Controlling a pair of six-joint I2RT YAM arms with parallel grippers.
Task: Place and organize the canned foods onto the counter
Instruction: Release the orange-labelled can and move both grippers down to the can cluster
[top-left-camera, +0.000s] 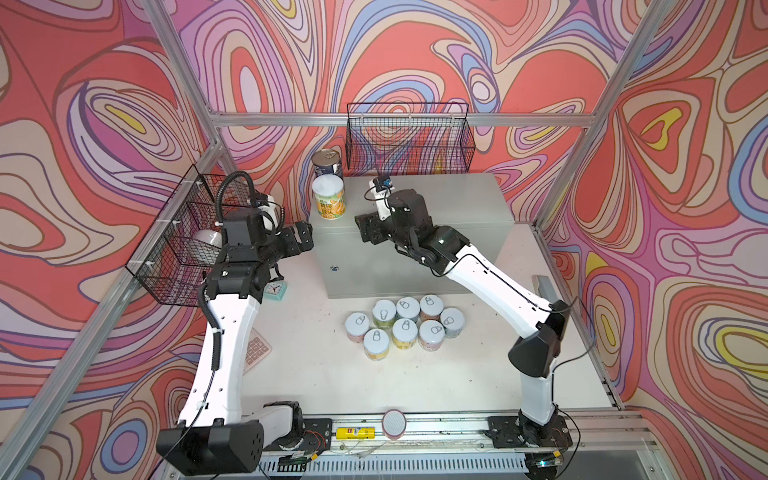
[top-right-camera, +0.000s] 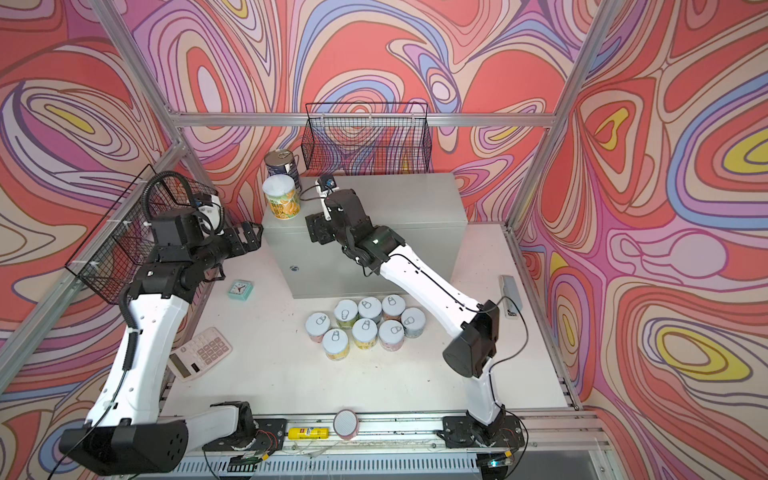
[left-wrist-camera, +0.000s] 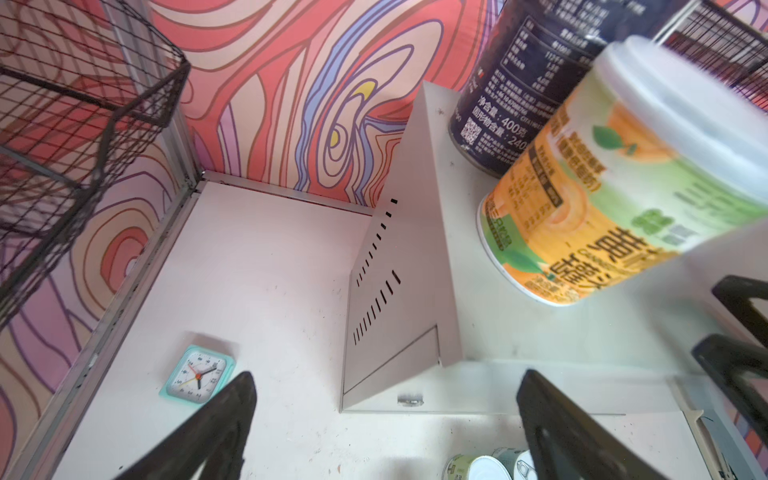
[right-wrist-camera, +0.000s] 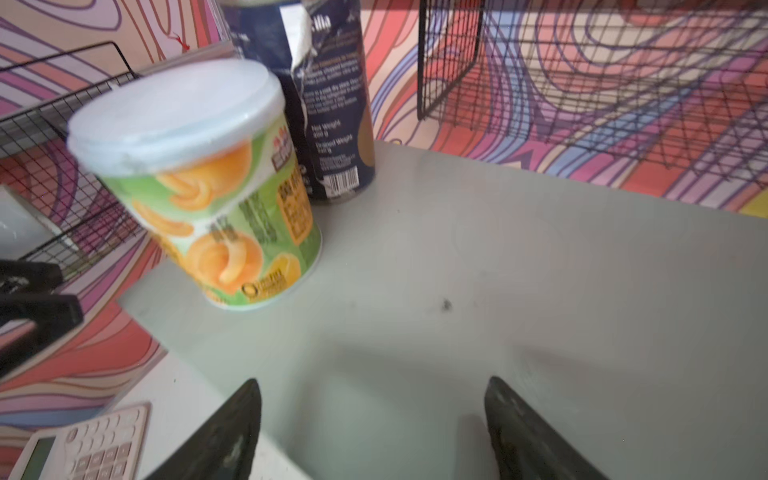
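Observation:
The counter (top-left-camera: 436, 216) (top-right-camera: 395, 208) is a grey metal cabinet. Along its left end stand two tall cans, the yellow-orange one (top-left-camera: 328, 197) (left-wrist-camera: 602, 187) (right-wrist-camera: 208, 187) in front of the dark blue one (top-left-camera: 327, 163) (left-wrist-camera: 519, 83) (right-wrist-camera: 328, 104). Several short white-lidded cans (top-left-camera: 405, 328) (top-right-camera: 365, 324) cluster on the table before the counter. My left gripper (top-left-camera: 305, 237) (left-wrist-camera: 386, 382) hovers open and empty beside the counter's left edge. My right gripper (top-left-camera: 365, 228) (right-wrist-camera: 372, 386) is open and empty above the counter top, right of the yellow-orange can.
Black wire baskets hang on the back wall (top-left-camera: 409, 137) and the left wall (top-left-camera: 183, 237). A mint clock (top-left-camera: 275, 289) and a calculator (top-right-camera: 199, 353) lie on the table at left. A yellow tube (top-left-camera: 355, 433) and a pink-rimmed disc (top-left-camera: 394, 423) sit at the front rail.

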